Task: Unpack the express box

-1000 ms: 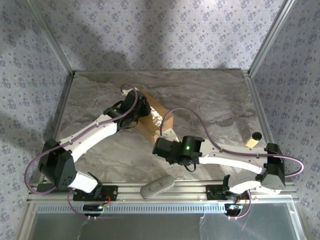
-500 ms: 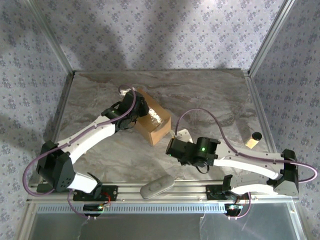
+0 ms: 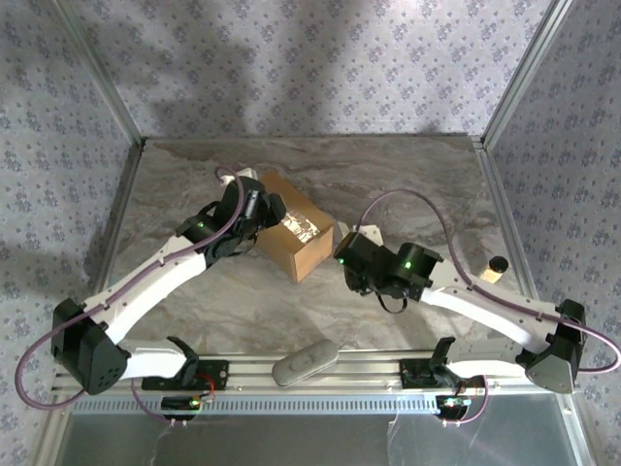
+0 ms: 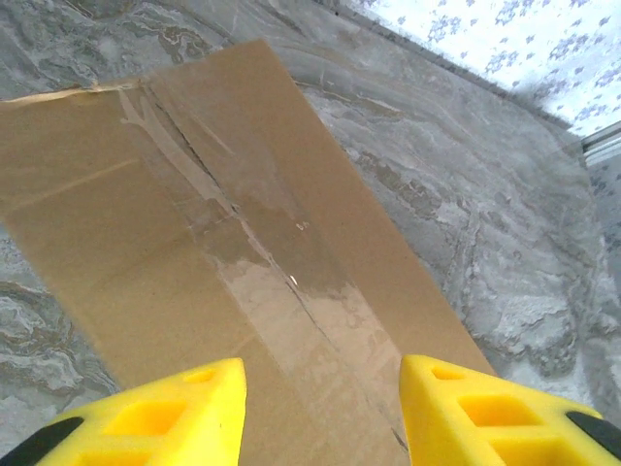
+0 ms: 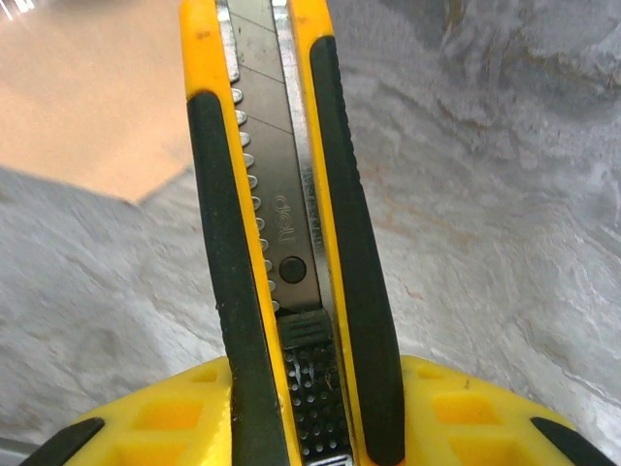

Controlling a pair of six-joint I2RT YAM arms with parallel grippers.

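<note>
The express box [image 3: 296,234] is a brown carton lying flat on the marble table [image 3: 417,194], mid-table. Shiny clear tape [image 4: 254,267] runs along its top seam. In the left wrist view my left gripper [image 4: 322,371] hovers open over the box top [image 4: 194,214], its yellow fingers astride the taped seam with nothing between them. From above, the left gripper [image 3: 270,212] is at the box's left end. My right gripper [image 5: 315,374] is shut on a yellow-and-black utility knife [image 5: 281,194], just right of the box [image 5: 87,97], near its corner [image 3: 346,255].
A small tan cylinder [image 3: 493,270] stands near the table's right edge. A grey oblong object [image 3: 306,360] lies on the front rail between the arm bases. Patterned walls and metal frame posts [image 3: 116,116] close in the table.
The box is still lying flat. The left arm has risen a little over it. The right arm swung out right, then came up to the box's right side.
</note>
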